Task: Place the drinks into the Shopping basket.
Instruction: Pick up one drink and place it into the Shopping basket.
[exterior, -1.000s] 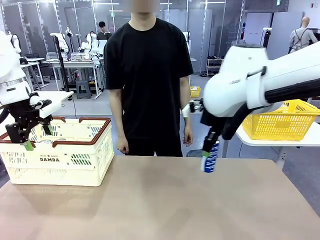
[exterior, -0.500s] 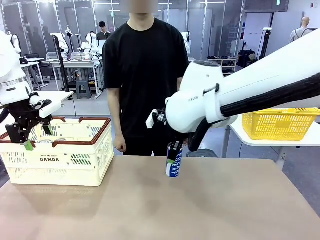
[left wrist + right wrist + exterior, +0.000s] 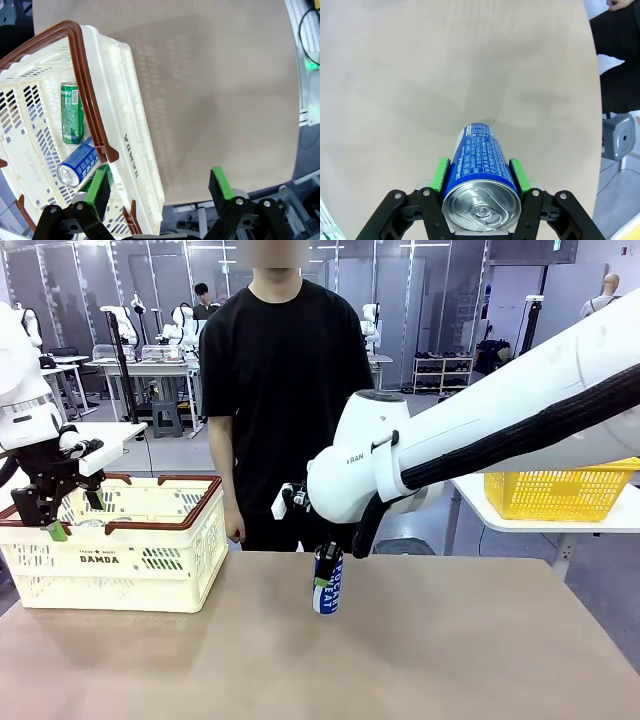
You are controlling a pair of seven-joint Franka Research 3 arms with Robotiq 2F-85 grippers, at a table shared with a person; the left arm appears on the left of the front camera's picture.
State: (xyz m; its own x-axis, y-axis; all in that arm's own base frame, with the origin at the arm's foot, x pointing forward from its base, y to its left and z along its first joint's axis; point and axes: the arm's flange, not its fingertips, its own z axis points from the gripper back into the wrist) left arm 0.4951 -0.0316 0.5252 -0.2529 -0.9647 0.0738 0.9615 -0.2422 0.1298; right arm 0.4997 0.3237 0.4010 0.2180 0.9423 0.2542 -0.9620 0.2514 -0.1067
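As the right arm has swung leftward, its right gripper (image 3: 327, 580) — clamped on a blue can (image 3: 327, 588) — lowers over mid-table; left gripper (image 3: 157, 187) hangs open at the Shopping basket.

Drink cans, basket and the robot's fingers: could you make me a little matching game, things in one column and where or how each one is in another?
Things:
1. green can
2. blue can with white lettering
3. Shopping basket
4. left gripper

Places or states:
A. gripped upright over mid-table
B. fingers open at the basket's rim
C. lying inside the basket
D. standing on the table's left part

Pairs: 1-C, 2-A, 3-D, 4-B
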